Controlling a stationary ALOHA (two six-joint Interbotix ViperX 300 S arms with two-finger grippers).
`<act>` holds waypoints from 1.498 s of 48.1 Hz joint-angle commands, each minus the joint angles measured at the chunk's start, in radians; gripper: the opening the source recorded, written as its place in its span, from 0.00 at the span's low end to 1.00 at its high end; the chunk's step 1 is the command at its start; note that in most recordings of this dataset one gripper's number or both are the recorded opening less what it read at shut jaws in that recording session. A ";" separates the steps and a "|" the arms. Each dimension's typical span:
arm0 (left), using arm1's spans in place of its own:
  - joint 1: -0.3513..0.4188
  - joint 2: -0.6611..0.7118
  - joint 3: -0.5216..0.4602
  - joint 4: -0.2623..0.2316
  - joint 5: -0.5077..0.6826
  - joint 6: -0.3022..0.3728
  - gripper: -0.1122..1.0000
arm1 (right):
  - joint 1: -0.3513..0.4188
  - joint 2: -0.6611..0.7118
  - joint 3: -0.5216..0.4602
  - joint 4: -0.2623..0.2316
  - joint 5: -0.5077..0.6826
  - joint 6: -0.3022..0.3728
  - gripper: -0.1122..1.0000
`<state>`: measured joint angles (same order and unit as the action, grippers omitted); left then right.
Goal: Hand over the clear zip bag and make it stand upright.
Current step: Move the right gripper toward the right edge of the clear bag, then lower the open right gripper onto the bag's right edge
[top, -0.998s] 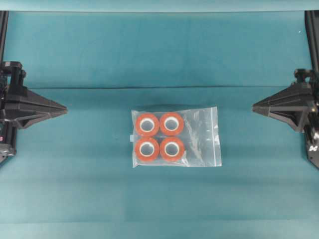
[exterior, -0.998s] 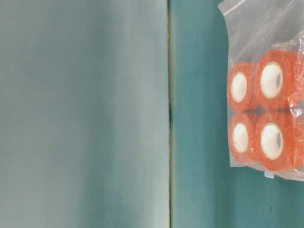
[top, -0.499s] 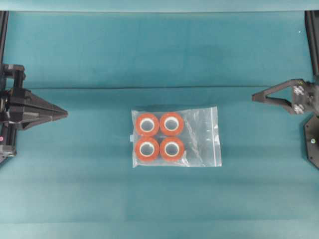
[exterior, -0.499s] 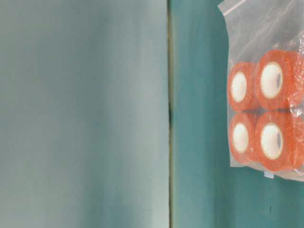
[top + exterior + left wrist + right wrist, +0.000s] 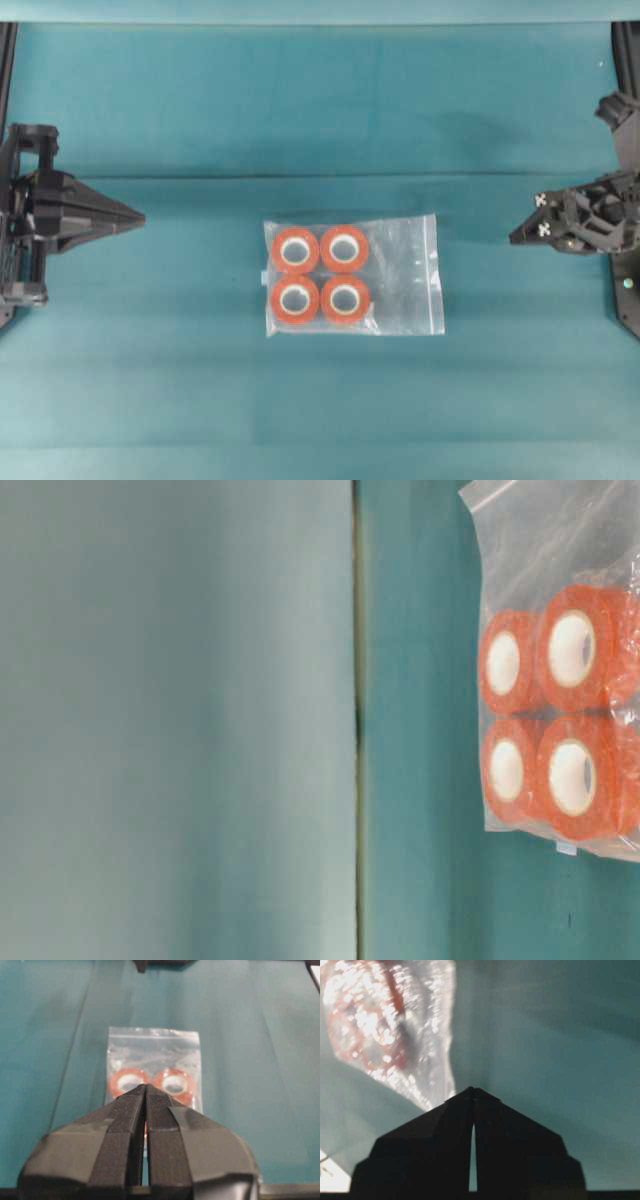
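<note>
From overhead, the clear zip bag (image 5: 353, 275) lies flat mid-table (image 5: 200, 100), well apart from both arms. Wrist views show the left gripper (image 5: 145, 1087) and right gripper (image 5: 473, 1090) pressed together, holding nothing.

We see a teal cloth-covered table (image 5: 150, 380), a seam crossing it above centre frame; the clear zip bag (image 5: 352, 275) lies flat at centre, its four orange rolls (image 5: 320, 273) toward the left.

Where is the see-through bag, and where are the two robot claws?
clear zip bag (image 5: 400, 275), overhead view, on its empty clear part beside the orange rolls.
left gripper (image 5: 140, 216), overhead view, at the tip of its shut jaws.
right gripper (image 5: 513, 239), overhead view, at its tip.
</note>
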<state>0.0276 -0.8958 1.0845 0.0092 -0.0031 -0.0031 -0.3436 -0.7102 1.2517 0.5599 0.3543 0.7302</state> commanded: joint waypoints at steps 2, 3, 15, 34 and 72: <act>0.006 0.011 -0.021 0.002 0.006 0.000 0.09 | 0.034 0.025 0.021 0.005 -0.049 0.043 0.10; 0.006 0.014 -0.021 0.002 0.006 0.000 0.09 | 0.040 0.028 0.026 0.005 -0.055 0.054 0.10; 0.008 0.037 -0.021 0.002 -0.005 0.000 0.09 | 0.160 0.083 0.063 0.005 -0.193 0.149 0.14; 0.026 0.046 -0.021 0.002 0.017 0.000 0.09 | 0.273 0.278 0.034 0.005 -0.417 0.169 0.88; 0.026 0.044 -0.023 0.002 0.014 -0.006 0.09 | 0.443 0.528 -0.046 0.084 -0.741 0.229 0.91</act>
<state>0.0522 -0.8529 1.0845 0.0092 0.0184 -0.0077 0.0859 -0.1994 1.2210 0.6427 -0.3712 0.9449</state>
